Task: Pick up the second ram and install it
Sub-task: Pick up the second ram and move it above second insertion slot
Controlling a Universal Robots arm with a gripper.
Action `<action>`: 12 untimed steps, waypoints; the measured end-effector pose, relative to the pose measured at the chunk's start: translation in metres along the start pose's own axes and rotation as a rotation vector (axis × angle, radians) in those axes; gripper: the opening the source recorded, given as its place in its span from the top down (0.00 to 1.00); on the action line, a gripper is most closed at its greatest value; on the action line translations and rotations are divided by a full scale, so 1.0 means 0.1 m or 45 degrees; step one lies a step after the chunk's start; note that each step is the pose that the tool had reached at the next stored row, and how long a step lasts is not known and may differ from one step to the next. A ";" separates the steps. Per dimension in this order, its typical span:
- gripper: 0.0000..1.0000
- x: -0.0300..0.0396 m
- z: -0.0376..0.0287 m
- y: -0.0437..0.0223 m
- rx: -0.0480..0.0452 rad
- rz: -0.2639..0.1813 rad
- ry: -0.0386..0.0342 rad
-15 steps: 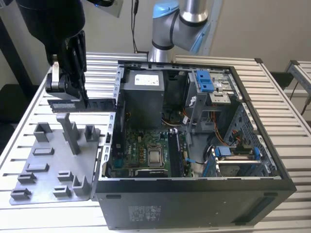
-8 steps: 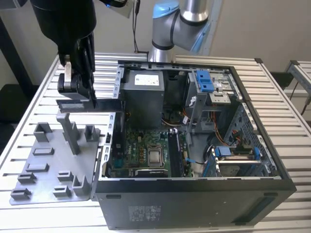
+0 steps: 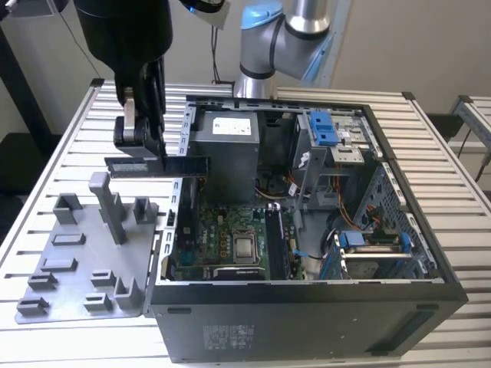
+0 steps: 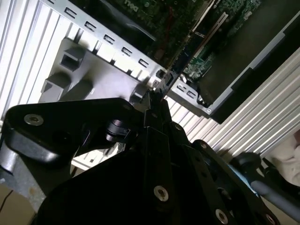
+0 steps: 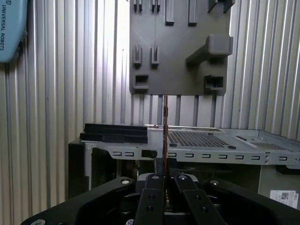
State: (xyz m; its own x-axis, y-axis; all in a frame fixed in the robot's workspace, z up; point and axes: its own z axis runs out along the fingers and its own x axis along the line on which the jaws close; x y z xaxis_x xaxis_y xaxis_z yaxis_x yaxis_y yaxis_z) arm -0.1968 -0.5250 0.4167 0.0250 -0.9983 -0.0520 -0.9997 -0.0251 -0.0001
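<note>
The second ram (image 3: 184, 165) is clamped along its upper edge by the clenched tool (image 3: 144, 152) and hangs level just beneath it, over the open computer case (image 3: 307, 314) wall. Arguably, it should be carried level, squared to the slots and clear of that rim.

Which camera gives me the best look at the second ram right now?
The exterior view: the second ram shows its long flat side, held by the gripper. In the first wrist view it is seen edge-on, as a thin line, and in the second at a slant, as a dark strip.
</note>
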 end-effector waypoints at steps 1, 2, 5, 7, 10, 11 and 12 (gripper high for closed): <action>0.86 0.001 0.000 -0.023 0.000 0.000 0.0000; 0.86 0.001 0.000 -0.046 0.000 0.000 0.0001; 0.86 0.003 0.000 -0.116 0.000 0.000 0.0000; 0.86 0.004 -0.001 -0.163 0.000 0.000 0.0001; 0.86 0.006 0.000 -0.235 0.000 0.000 0.0000; 0.86 0.006 -0.001 -0.258 0.000 0.000 0.0001; 0.86 0.007 -0.001 -0.281 0.000 0.000 0.0001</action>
State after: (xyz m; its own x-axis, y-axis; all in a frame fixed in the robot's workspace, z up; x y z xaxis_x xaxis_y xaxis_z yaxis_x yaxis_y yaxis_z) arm -0.1687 -0.5250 0.4167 0.0251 -0.9983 -0.0520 -0.9997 -0.0251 0.0002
